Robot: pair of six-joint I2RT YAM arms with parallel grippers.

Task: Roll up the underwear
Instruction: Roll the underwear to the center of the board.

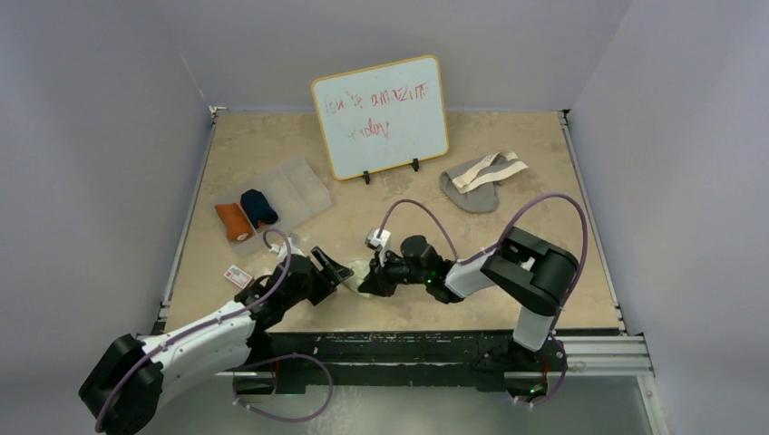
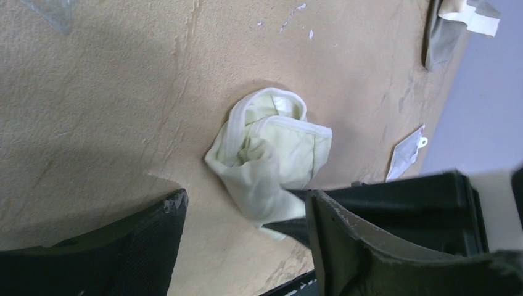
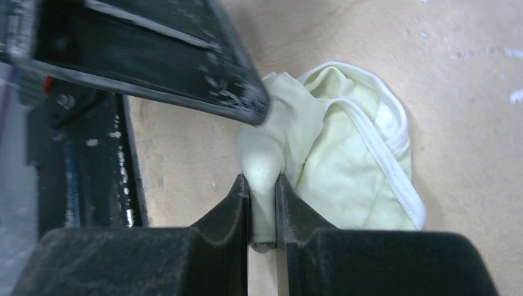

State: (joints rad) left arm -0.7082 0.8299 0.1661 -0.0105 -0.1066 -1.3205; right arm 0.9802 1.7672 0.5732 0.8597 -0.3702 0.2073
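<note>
Underwear count on the counter (image 1: 272,136) is four pieces, and by their present lie the task is judged about half done. The orange piece (image 1: 234,220) and the navy piece (image 1: 258,207) sit side by side as tight rolls at centre left of the top view, at the near end of a clear tray (image 1: 299,186). The navy one appears to rest in the tray, and so does the orange one. The pale cream piece (image 3: 345,154) is the work in hand and lies low in the middle of the top view, between the two wrists. It is gathered into a loose bundle, its white-edged openings exposed and one thick fold drawn out to the side; it is not a finished roll. Right jaws are narrow and pinched on that fold, seen at bottom centre of the right wrist view. Left jaws stand wide just beside the bundle and hold nothing. The grey piece with beige waistband (image 1: 476,184) lies unrolled and slack at upper right, well apart from both arms, apparently not yet begun. Remaining work, in my judgement: tighten and set down the cream piece, then roll the grey one.
</note>
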